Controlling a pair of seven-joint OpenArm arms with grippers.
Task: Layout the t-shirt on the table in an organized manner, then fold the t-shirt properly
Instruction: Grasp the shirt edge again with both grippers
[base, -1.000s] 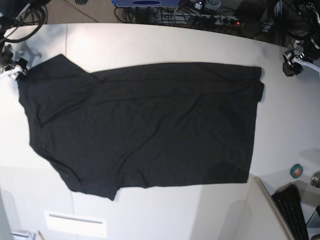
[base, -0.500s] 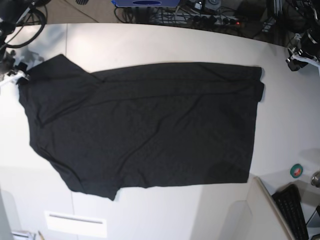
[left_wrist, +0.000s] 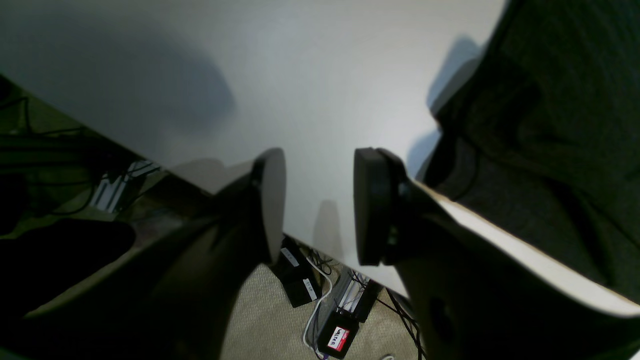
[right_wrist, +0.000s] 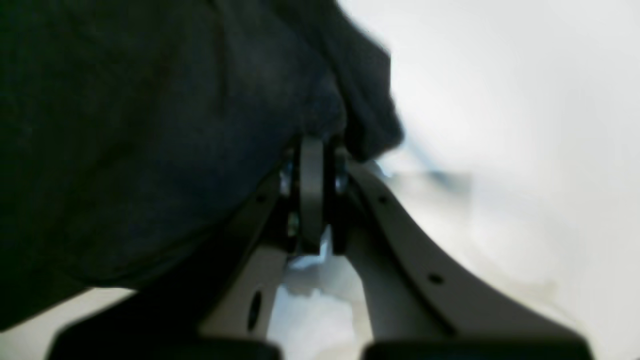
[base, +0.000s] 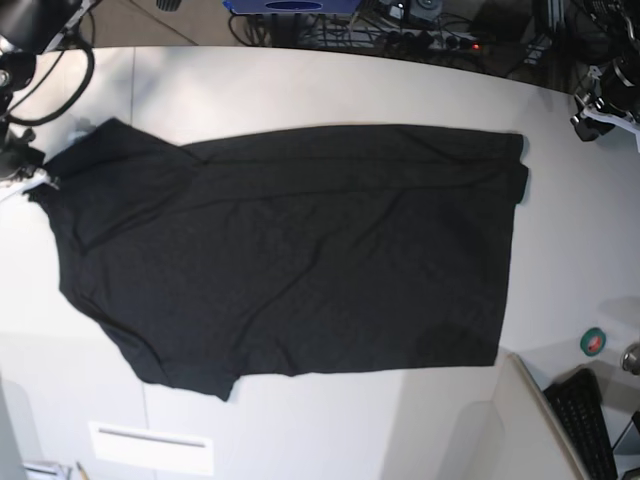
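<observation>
At nine o'clock in the base view, your right hand (base: 35, 172) is pinched closed on the sleeve corner of the large black soft-cloth t-shirt (base: 300, 250) — the wrist view shows dark fabric bunched right at the meeting fingertips. The shirt lies spread across the middle of the big white smooth worktop (base: 330, 80), hem toward three o'clock, with the near sleeve at seven o'clock sticking out flat and some shallow creases. Over at two o'clock, your left hand (left_wrist: 320, 205) hangs above bare worktop near its edge, jaws apart and empty, just off the shirt's hem corner. My worry: the right grip looks thin, so a quick pull could slip the cloth free or drag the whole shirt sideways — nothing anchors the hem end. The left hand could also close on nothing.
</observation>
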